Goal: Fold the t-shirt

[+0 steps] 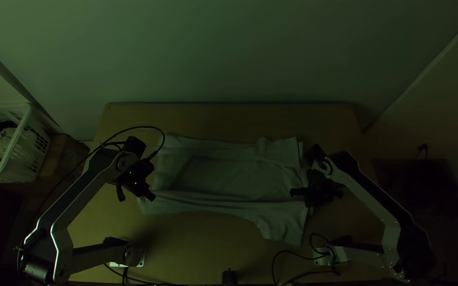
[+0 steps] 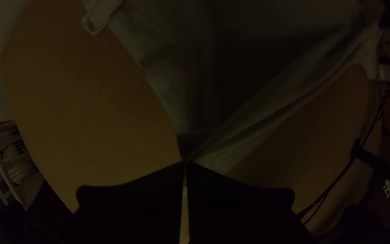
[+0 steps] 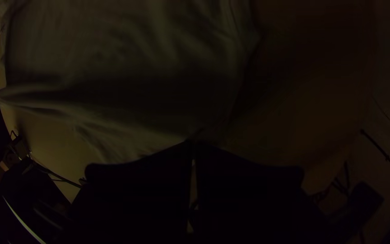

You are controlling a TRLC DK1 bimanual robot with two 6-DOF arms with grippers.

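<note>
The left gripper (image 2: 186,162) pinches the t-shirt (image 1: 223,177) at its left end. Between the arms the shirt lies mostly spread over the table (image 1: 229,122), rumpled, but folding is well under way, with the far side already folded in and the near side being folded over; the right gripper (image 3: 193,143) nips its right end.

The table (image 1: 229,119) is viewed steeply downward from high above its near edge; by both wrist cameras, the same shirt (image 1: 218,177) is seen much nearer, from opposite ends.
</note>
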